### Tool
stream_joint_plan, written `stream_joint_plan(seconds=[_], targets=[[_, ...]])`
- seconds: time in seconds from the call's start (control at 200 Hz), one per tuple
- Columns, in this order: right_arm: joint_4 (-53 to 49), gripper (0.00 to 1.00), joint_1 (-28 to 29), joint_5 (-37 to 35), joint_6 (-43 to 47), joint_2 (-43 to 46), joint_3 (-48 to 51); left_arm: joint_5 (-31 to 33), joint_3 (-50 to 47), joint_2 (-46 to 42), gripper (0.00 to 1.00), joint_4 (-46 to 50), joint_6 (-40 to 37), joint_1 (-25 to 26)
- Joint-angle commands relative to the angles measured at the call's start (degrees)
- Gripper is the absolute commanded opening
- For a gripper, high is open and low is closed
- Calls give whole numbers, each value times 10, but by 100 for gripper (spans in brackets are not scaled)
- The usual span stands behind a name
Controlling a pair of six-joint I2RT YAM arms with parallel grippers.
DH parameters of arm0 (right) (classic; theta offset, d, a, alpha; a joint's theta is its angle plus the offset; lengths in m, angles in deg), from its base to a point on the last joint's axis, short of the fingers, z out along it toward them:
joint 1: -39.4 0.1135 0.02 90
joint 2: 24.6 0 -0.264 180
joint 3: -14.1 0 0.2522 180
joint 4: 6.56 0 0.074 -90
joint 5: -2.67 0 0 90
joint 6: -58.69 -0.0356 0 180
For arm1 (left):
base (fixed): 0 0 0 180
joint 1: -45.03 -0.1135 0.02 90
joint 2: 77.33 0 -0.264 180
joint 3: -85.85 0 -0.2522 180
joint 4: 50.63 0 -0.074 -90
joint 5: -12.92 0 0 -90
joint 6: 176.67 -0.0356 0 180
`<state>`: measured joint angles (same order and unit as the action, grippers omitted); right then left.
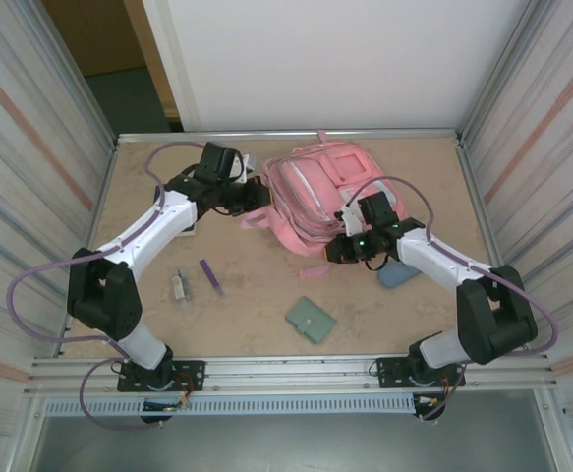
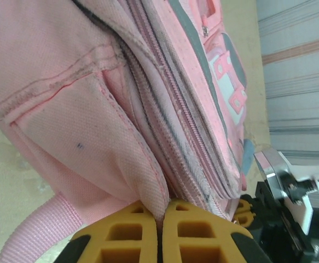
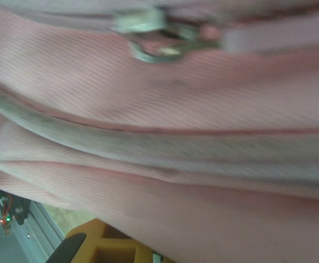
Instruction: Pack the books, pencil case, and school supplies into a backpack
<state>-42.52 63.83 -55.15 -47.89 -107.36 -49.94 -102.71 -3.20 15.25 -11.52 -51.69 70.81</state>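
The pink backpack (image 1: 311, 187) lies far-centre on the table (image 1: 257, 305). The left gripper (image 2: 159, 222) pinches a fold of its fabric, fingers pressed together. The right gripper (image 1: 338, 248) is closed at its near corner, any catch hidden. The pencil case (image 1: 400, 274) lies just beside it.

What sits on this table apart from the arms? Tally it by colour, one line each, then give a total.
Pink: 1, the pink fabric backpack
Purple: 1, the short purple pen
Grey-white: 1, the small grey-white stick-like piece
Sage green: 1, the sage-green square folder
Slate blue: 1, the slate-blue soft pouch, partly under the right arm
Dark: 1, the dark book, partly under the left arm
Total: 6
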Motion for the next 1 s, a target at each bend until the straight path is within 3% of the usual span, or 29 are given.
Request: stream_joint_plan(seconds=[0.0, 0.361, 0.396, 0.521, 0.586, 0.757, 0.997], targets=[[37, 1, 42, 13, -11, -40, -47, -17, -30, 9, 0, -62, 9, 15], [70, 13, 138, -75, -36, -175, -101, 22, -111, 69, 0, -114, 13, -6], [69, 14, 141, -81, -37, -175, -99, 24, -118, 70, 5, -115, 20, -13], [78, 26, 154, -105, -14, -145, -74, 34, -145, 56, 37, -111, 28, -46], [78, 31, 162, -111, 0, -130, -65, 25, -156, 41, 45, -108, 34, -62], [44, 41, 175, -173, 35, -70, -51, 33, -194, -32, 50, -85, 22, -55], [-2, 50, 167, -314, 73, 47, -16, 70, -213, -136, 52, -8, -48, 17]])
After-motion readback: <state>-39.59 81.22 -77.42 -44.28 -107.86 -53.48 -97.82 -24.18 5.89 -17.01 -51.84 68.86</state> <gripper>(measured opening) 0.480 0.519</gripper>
